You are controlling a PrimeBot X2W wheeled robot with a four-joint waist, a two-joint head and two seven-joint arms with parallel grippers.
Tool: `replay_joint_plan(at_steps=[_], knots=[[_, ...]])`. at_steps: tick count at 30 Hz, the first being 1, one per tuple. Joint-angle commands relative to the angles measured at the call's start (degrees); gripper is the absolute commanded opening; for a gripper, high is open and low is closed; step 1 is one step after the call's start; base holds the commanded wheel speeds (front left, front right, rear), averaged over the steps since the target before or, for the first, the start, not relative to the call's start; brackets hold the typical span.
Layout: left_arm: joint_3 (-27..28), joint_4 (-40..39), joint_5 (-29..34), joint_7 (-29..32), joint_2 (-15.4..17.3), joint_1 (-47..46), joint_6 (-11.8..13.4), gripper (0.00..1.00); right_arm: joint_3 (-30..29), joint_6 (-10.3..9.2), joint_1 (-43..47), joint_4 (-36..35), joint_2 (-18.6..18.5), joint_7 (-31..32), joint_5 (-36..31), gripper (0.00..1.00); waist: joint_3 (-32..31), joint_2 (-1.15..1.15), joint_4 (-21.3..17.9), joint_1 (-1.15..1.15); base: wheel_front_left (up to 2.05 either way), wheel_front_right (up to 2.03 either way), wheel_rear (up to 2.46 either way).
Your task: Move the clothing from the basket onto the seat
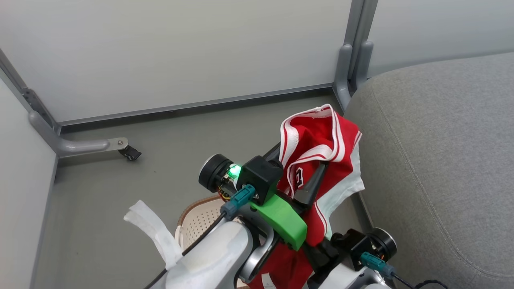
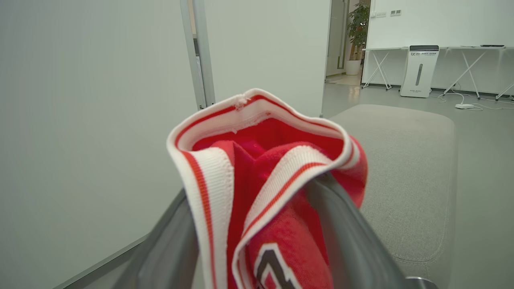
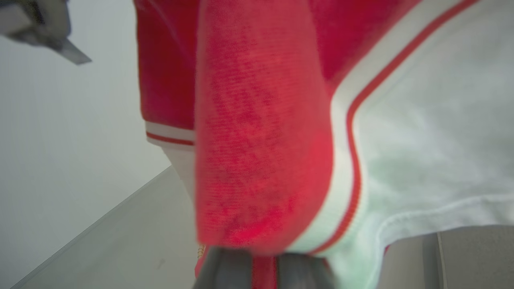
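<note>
Low and just left of centre in the head view, the cream basket (image 1: pixel 200 218) peeks out behind my pale left forearm (image 1: pixel 217 249). Right of it, at mid-frame, my left gripper (image 1: pixel 299 160) has its two dark fingers spread wide. The clothing (image 1: pixel 317 136), red with white stripes, is draped between and over them, lifted above the basket. Lower and further right, my right gripper (image 1: pixel 321 253) is clamped on the hanging lower part of the clothing, with red fabric pinched between its fingers. Along the right side lies the grey seat (image 1: pixel 441 160). The clothing hangs just beside its left edge; whether they touch I cannot tell.
</note>
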Motion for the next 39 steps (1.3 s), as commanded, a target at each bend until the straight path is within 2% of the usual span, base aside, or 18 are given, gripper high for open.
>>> replay_joint_plan(at_steps=[1,10,24,35,39], knots=[[0.21,0.23,-0.22,-0.33,0.45,0.59,0.14,1.00,-0.28,-0.02,0.82,-0.31,-0.20,-0.28,-0.45,0.00,0.06,0.00,-0.07,0.00,0.00,0.00,0.00],[0.12,1.59,-0.72,-0.50,0.80,0.60,-0.02,1.00,-1.69,-0.02,1.50,-0.51,-0.19,-0.28,-0.92,0.00,0.29,0.00,-0.23,0.00,0.00,0.00,0.00],[0.66,3.85,-1.30,-1.00,3.50,2.20,0.92,1.00,-8.40,-0.02,2.61,-6.40,-0.20,-0.29,-1.81,0.00,1.78,0.00,-1.50,0.00,0.00,0.00,0.00],[2.39,3.55,-2.52,-1.99,8.54,6.01,2.40,1.00,-13.54,-0.02,-0.76,-14.30,-0.19,-0.28,-2.80,0.00,5.61,0.00,-6.85,0.00,0.00,0.00,0.00],[2.69,2.85,-2.68,-2.82,10.02,7.13,2.21,1.00,-15.06,-0.02,-1.80,-17.20,-0.18,-0.28,-3.65,0.00,7.28,0.00,-8.85,0.00,0.00,0.00,0.00]])
